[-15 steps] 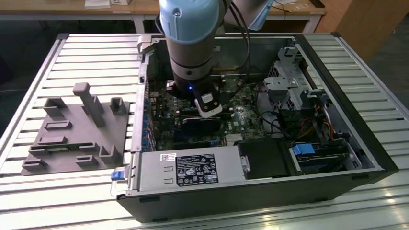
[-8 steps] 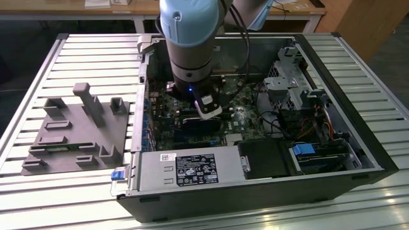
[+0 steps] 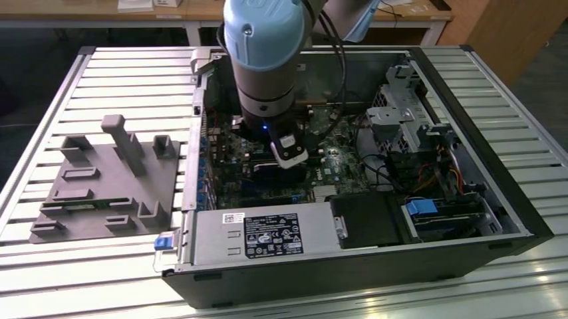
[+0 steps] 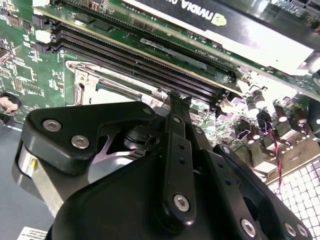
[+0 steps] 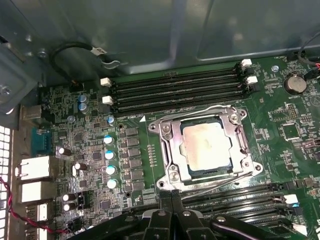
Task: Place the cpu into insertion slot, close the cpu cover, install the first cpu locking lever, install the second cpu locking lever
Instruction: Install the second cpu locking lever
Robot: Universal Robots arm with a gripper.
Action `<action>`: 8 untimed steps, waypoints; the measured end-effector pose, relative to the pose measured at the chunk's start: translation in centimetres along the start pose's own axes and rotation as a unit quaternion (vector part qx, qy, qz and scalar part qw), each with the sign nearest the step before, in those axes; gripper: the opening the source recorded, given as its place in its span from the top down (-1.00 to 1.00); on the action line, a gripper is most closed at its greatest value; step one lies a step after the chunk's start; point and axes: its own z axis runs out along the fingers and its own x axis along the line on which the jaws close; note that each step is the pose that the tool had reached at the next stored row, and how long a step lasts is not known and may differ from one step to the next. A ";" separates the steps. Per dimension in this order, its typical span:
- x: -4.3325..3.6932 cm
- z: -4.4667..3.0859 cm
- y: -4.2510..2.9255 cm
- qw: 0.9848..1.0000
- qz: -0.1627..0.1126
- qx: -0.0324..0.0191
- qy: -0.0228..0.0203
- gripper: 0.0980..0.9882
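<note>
The cpu (image 5: 206, 145), a square chip with a pale metal top, lies in the insertion slot (image 5: 210, 174) on the green motherboard. The silver cpu cover (image 5: 169, 145) is folded down around it, its window framing the chip. A thin wire locking lever (image 5: 220, 181) runs along the socket's side nearest my gripper (image 5: 172, 199). My black fingers are pressed together there, right at that edge of the socket. In the second wrist view the gripper (image 4: 176, 100) ends just beside the cover's corner (image 4: 82, 80). In the exterior view the arm's wrist (image 3: 286, 149) reaches down into the computer case.
Long black memory slots (image 5: 175, 90) flank the socket on two sides. A graphics card (image 4: 225, 25) lies past one set of them. The open case wall (image 3: 497, 199), the power supply (image 3: 257, 232) and drive cages (image 3: 400, 113) ring the board. A grey fixture plate (image 3: 106, 179) sits on the exterior view's left.
</note>
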 end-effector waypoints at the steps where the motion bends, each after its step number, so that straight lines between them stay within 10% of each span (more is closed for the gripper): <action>1: -0.02 0.03 0.00 1.000 0.000 -0.001 0.000 0.99; 8: -0.20 0.42 -0.09 1.000 0.001 -0.007 0.002 0.99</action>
